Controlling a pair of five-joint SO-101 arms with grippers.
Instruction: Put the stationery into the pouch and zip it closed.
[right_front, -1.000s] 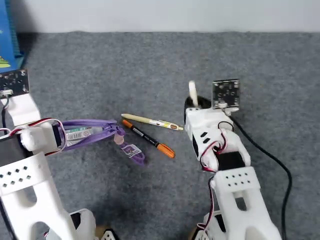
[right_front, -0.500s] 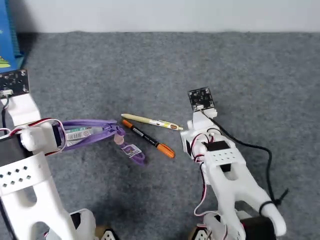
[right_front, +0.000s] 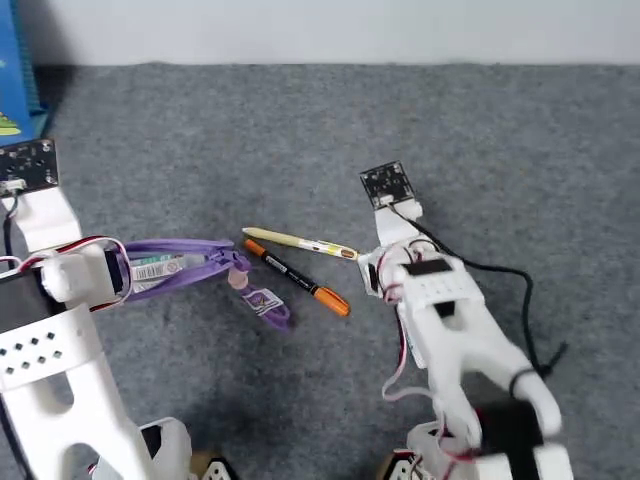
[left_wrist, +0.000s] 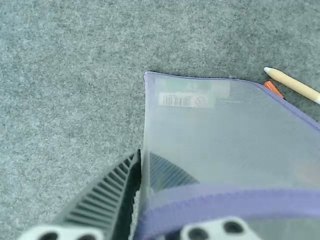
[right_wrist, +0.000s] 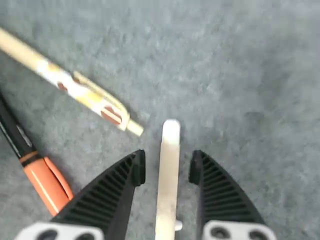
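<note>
Purple pouch sits in the left hand, which is clamped tight on one end, the free end reaching towards the pens. Nothing's gone in that I can make out: the cream pen and the black-and-orange marker both lie on the grey surface, their tips close together just beside the pouch. The right hand is down by the cream pen's clicker end, a slim white stick running up its middle. It's not gripping that yet. Early days, I'd say: both pens to load, then the zip, with the purple tag lying loose on the surface.
</note>
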